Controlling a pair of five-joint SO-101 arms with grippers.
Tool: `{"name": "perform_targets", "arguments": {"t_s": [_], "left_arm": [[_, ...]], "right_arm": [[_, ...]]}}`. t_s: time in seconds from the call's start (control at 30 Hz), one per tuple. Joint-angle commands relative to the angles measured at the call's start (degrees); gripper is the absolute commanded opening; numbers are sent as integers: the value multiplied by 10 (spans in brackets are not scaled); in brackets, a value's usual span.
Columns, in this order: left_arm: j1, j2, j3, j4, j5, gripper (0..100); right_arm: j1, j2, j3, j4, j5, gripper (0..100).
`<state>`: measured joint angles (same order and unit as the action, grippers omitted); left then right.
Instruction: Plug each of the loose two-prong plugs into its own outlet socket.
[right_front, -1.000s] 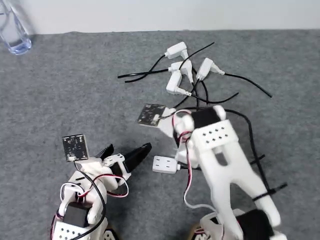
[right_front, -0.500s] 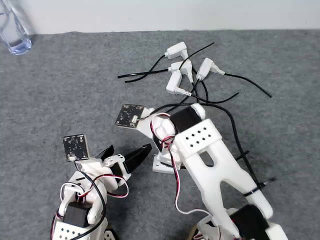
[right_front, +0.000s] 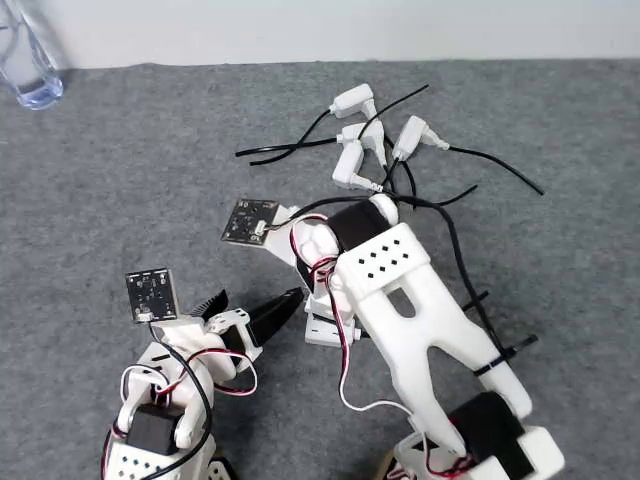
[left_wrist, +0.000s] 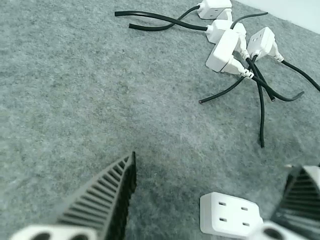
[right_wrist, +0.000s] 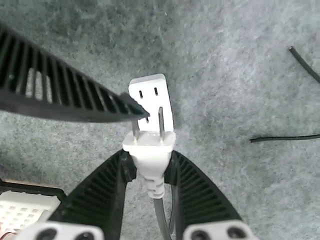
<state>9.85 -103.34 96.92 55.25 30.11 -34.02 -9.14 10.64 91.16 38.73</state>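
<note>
My right gripper (right_wrist: 150, 161) is shut on a white two-prong plug (right_wrist: 148, 148). Its prongs hang just above and point at a white outlet block (right_wrist: 150, 95) lying on the grey mat. In the high view the right arm (right_front: 400, 290) covers part of that outlet block (right_front: 322, 331). My left gripper (right_front: 258, 298) stands open beside the block, which lies near one finger (left_wrist: 300, 192) in the left wrist view, outlet block (left_wrist: 231, 215) slots facing up. Several white plugs (right_front: 360, 135) with black cords, already plugged into outlet blocks, lie in a cluster farther back, plugs (left_wrist: 225, 45).
Black cord ends (right_front: 270, 152) trail left of the plug cluster, and one cord (right_front: 500, 165) runs right. The wrist camera's cable (right_front: 455, 245) loops over the right arm. A clear glass (right_front: 30, 70) stands at the back left corner. Bare mat (right_front: 130, 180) lies on the left.
The right arm has swung left with the plug, and now covers part of the outlet block in the high view. The left arm has not moved.
</note>
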Motion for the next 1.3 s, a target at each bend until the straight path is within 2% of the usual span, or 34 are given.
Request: {"name": "perform_targets", "arguments": {"t_s": [0.0,0.37,1.27], "left_arm": [[2,-2,-5,1,-3,430],[2,-2,-5,1,-4,430],[2,-3,-5,20,-4,430]], "right_arm": [[-5,-4,-33,7,-8,10],[-33,-4,-128,72,-11,10],[-43,3,-127,65,-8,10]]}}
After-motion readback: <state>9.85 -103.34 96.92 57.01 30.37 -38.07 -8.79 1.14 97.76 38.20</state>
